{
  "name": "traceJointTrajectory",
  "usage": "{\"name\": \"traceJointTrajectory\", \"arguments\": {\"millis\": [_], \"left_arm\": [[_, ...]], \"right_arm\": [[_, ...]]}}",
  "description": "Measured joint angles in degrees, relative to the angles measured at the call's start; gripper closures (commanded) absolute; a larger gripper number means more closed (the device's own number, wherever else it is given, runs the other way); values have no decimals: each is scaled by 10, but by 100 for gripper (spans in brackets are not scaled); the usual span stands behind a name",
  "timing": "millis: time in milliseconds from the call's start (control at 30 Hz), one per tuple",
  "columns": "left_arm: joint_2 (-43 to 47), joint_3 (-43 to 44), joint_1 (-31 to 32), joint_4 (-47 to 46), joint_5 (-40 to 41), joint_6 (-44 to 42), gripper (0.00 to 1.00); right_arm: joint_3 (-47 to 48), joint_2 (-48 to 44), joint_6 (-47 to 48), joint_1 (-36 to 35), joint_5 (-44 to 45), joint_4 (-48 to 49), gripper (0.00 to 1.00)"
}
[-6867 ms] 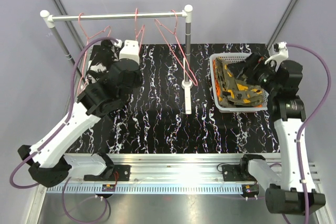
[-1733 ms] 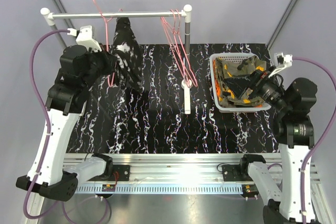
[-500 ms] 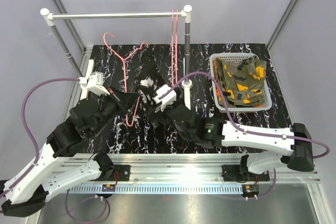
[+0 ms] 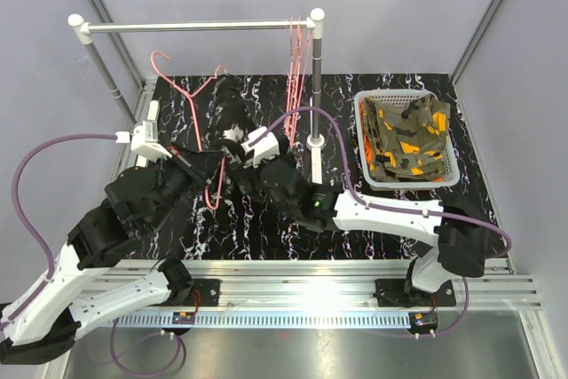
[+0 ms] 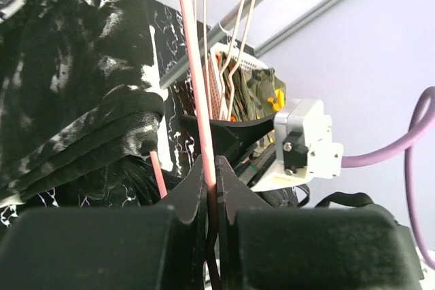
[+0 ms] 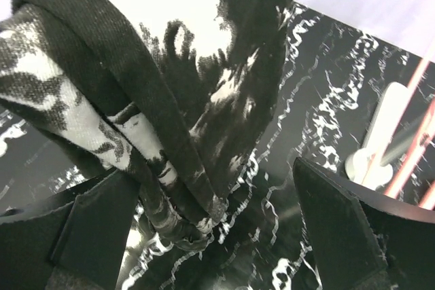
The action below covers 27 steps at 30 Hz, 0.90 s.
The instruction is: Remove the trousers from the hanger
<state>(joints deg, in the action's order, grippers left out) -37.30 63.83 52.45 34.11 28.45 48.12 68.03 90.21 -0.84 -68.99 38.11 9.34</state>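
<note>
Left gripper (image 5: pixel 212 168) is pinched tight on the pink hanger (image 5: pixel 196 66), and the black speckled trousers (image 6: pixel 170 66) hang off it toward the worktop's (image 4: pixel 257 239) back-left corner (the folded bottom sits right between the right gripper's (image 6: pixel 217 236) wide-apart fingers, not squeezed).

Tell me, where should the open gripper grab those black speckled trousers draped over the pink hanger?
Probably the thick doubled part of the black speckled trousers that hangs below the pink hanger, coming in from the side with one finger on each face. That bundle sits between the right gripper's open fingers, and the left gripper clamps the hanger to steady it.
</note>
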Motion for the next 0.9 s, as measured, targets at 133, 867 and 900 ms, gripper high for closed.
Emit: {"name": "traceJointTrajectory", "arguments": {"millis": [133,867,900], "left_arm": [[1,16,0,9,13,0,100],[-16,103,0,37,43,25,100],[-17,104,0,37,42,29,100]], "right_arm": [[21,19,0,5,-18,14,0],[-27,50,60,-2,-106,119,0],[-27,53,64,-2,-106,125,1]]}}
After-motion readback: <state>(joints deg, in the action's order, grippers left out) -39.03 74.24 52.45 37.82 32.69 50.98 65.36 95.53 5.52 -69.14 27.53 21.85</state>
